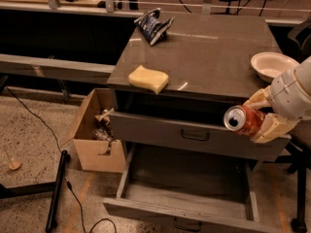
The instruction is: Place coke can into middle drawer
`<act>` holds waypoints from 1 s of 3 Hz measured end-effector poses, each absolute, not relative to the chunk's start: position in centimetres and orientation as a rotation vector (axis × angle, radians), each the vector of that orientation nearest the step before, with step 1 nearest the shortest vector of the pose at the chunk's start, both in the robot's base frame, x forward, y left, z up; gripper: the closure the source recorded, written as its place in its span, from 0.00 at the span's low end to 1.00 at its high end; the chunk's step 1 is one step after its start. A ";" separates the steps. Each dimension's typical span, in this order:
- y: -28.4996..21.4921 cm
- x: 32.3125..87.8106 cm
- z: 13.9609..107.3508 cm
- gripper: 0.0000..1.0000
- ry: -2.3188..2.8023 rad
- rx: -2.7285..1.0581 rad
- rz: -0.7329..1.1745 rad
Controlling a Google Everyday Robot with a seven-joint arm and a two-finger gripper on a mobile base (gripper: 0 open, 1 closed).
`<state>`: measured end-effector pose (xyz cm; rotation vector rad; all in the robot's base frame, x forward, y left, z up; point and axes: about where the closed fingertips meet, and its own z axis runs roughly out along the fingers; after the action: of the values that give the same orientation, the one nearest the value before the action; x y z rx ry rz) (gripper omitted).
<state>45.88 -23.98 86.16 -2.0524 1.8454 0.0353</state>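
Camera view: hand [253, 121] clasps coke can [240, 119] above middle drawer [187, 181].

Cream gripper [256, 115], above grey middle drawer [184, 183], clamps red, silver-topped coke can [242, 120]; yellow sponge [148, 78] left of it, white bowl [272, 64] behind.

No legible text anywhere. The coke can [238, 118], clamped in the gripper [253, 121] at the right, in front of the top drawer [160, 130], shows a red side and silver top, lettering unreadable. Print on the blue bag [154, 24] is unreadable too.
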 end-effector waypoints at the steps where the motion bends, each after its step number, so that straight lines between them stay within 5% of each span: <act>1: -23.6 44.2 83.3 1.00 1.897 -1.969 0.142; 3: -22.7 38.0 68.8 1.00 1.911 -1.845 0.442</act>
<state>37.99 -22.72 68.83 -1.8449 1.9106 0.4421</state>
